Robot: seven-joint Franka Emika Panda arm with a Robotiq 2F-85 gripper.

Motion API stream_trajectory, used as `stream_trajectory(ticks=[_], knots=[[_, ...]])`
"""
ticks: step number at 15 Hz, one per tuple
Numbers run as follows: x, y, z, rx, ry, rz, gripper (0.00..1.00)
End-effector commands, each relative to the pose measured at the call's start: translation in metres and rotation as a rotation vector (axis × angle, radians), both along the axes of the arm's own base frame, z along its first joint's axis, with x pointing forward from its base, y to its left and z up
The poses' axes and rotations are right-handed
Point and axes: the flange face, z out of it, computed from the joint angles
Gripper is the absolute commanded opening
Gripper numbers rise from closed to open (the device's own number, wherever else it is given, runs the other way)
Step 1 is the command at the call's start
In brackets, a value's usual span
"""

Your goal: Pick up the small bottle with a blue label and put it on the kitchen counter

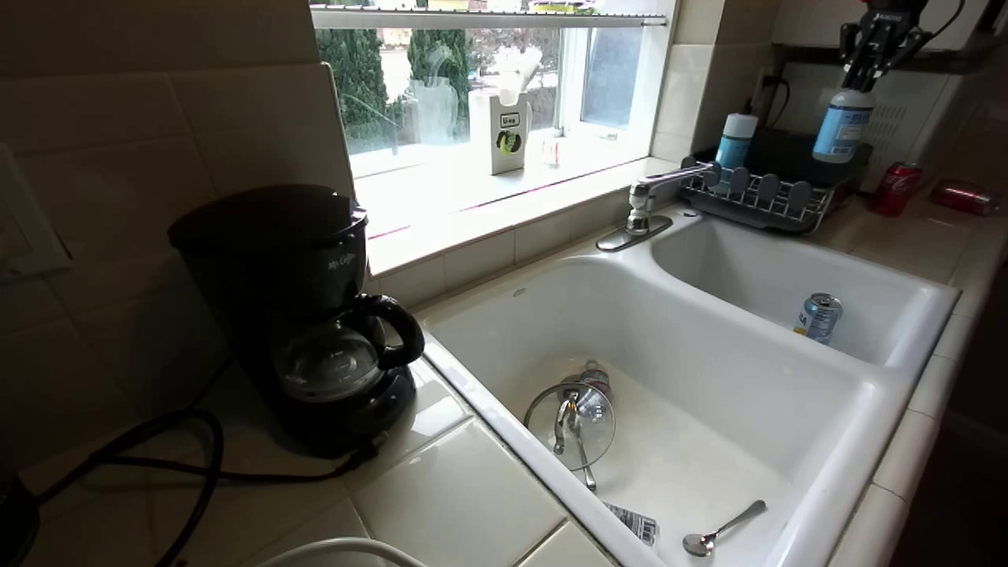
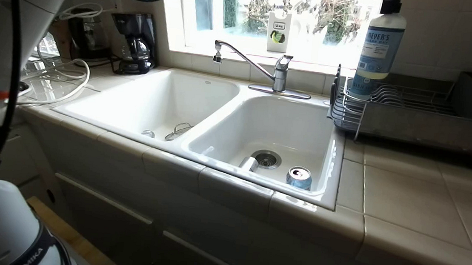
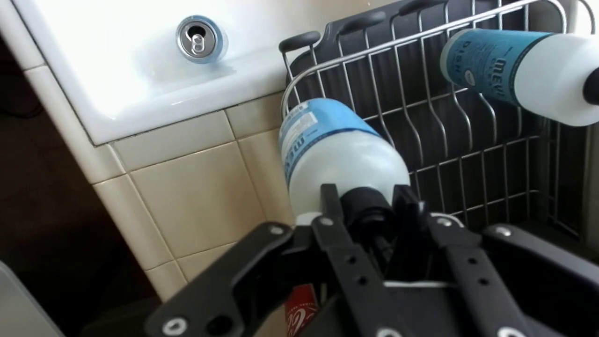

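Observation:
The small bottle with a blue label (image 1: 843, 130) hangs in the air, nearly upright, its base clear of any surface. It also shows in an exterior view (image 2: 378, 46) and the wrist view (image 3: 346, 161). My gripper (image 3: 367, 193) is shut around its black neck; the fingertips also show at the top of both exterior views (image 1: 860, 81) (image 2: 391, 4). In the wrist view the bottle overlaps the edge of the dish rack and the tiles. The kitchen counter (image 2: 410, 194) is pale tile beside the sink, also seen in the wrist view (image 3: 196, 201).
A dish rack (image 2: 424, 125) holds a similar bottle with a white upper part (image 3: 552, 77). Red cans (image 1: 896, 189) (image 1: 965, 197) are on the counter beyond it. A bluish can (image 2: 299, 178) stands in the sink basin. The faucet (image 2: 281, 74) rises behind the sink.

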Motion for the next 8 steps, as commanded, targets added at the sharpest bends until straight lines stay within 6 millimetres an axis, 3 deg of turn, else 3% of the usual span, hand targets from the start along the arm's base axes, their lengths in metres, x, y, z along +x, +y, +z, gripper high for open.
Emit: stream_trajectory(ticks=[1, 8], knots=[[-0.014, -0.004, -0.001, 0.041, 0.033, 0.09, 0.08], [-0.028, 0.001, -0.017, 0.08, 0.09, 0.244, 0.08]])
